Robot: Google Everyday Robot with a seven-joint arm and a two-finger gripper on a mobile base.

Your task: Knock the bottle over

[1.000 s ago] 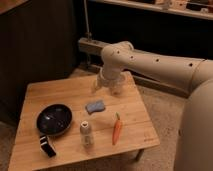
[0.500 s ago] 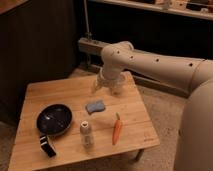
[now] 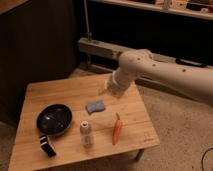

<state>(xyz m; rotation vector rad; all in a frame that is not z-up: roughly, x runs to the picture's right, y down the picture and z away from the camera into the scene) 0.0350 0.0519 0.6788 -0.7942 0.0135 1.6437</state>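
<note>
So here's where things stood: my gripper (image 3: 108, 90) was at the end of my white arm (image 3: 165, 75), which reached in from the right side. It hung over the far right part of the wooden table (image 3: 50, 95), just past the blue sponge (image 3: 95, 106). Honestly, I couldn't make out whether it was spread apart or closed up, since the wrist blocked that from this angle. It didn't look like it was carrying anything, but I wouldn't swear to it.

The bottle (image 3: 86, 134) was standing upright near the front edge of the table. It was whitish with a rounded white cap and a pale label. It sat between the black frying pan (image 3: 54, 120) on its left and the carrot (image 3: 117, 130) on its right, near both but touching neither. The sponge lay behind the bottle, toward the middle of the table, so it was between my gripper and the bottle. The gripper was well apart from the bottle.

The pan's handle (image 3: 47, 146) pointed toward the front edge. The carrot lay pretty much lengthwise, with its stem end pointing away from the front.
</note>
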